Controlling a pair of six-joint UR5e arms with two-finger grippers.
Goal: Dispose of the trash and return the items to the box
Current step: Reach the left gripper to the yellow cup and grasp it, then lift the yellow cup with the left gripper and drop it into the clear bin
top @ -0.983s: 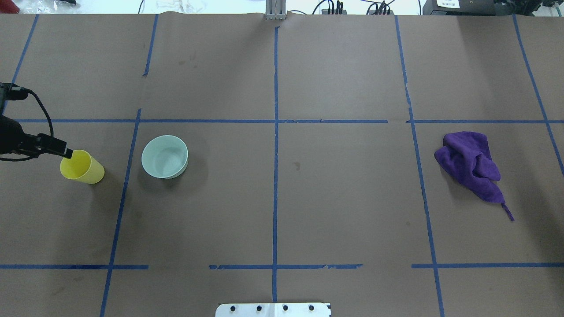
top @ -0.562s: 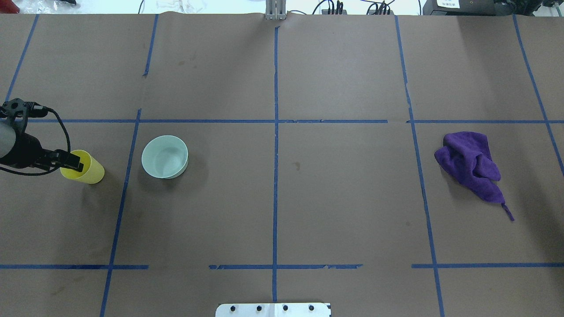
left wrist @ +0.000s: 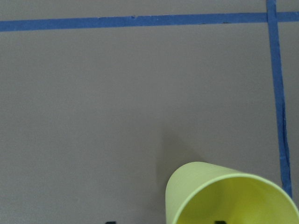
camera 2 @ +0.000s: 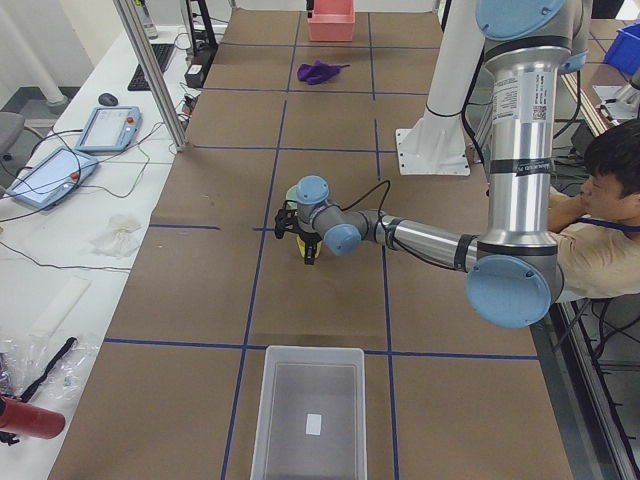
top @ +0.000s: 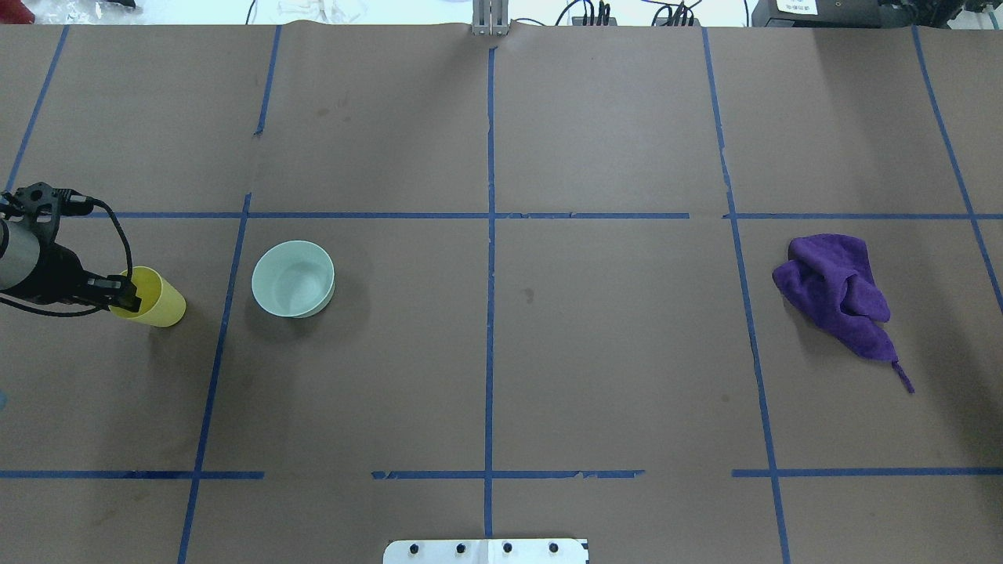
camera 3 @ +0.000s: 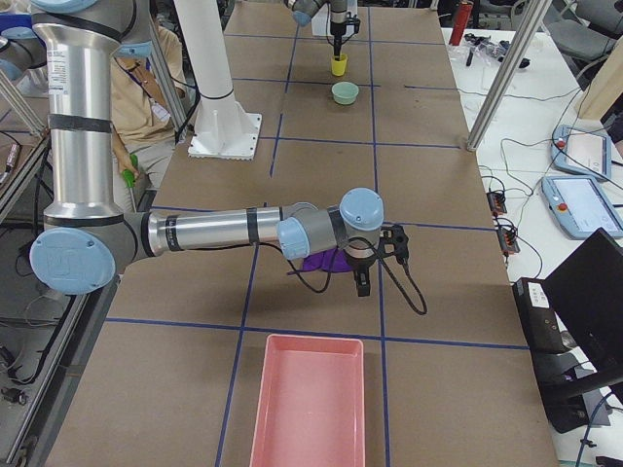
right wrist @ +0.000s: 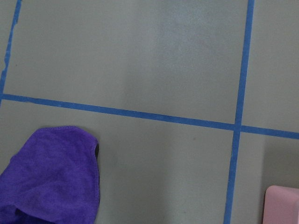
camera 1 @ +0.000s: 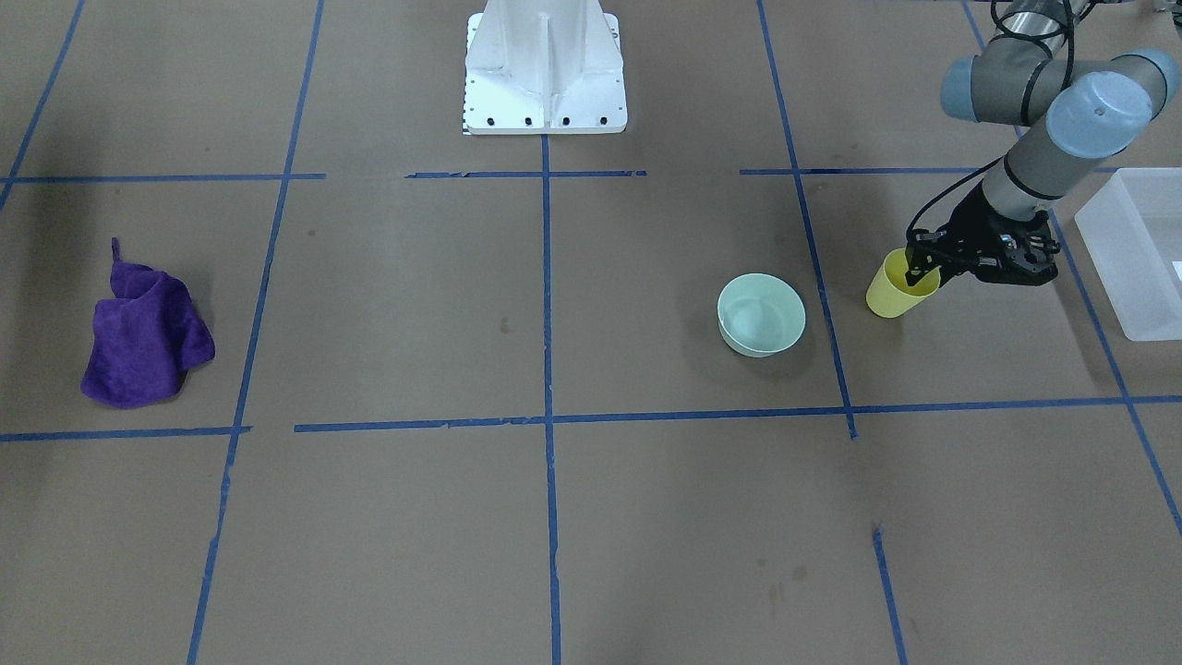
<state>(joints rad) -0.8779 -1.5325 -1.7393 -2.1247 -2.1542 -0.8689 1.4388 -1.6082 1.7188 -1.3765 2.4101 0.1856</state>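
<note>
The yellow cup (top: pixel 161 304) stands upright at the table's left, also in the front view (camera 1: pixel 888 292) and the left wrist view (left wrist: pixel 233 196). My left gripper (top: pixel 127 296) is open at the cup's rim (camera 1: pixel 923 270). In the wrist view, one fingertip sits inside the cup and one outside. The mint-green bowl (top: pixel 293 278) stands to the cup's right, apart from it (camera 1: pixel 761 314). The translucent box (camera 1: pixel 1136 249) (camera 2: pixel 305 420) lies beyond the left arm. My right gripper (camera 3: pixel 362 284) hovers by the purple cloth; I cannot tell whether it is open or shut.
A crumpled purple cloth (top: pixel 838 294) lies at the table's right (right wrist: pixel 51 177). A pink tray (camera 3: pixel 307 409) sits at the table's right end. The white robot base (camera 1: pixel 545 69) stands at the near middle edge. An operator (camera 2: pixel 600 220) sits behind the robot.
My left gripper has swung from the cup's outer left edge onto its rim and come lower. The cup, bowl and cloth have not moved.
</note>
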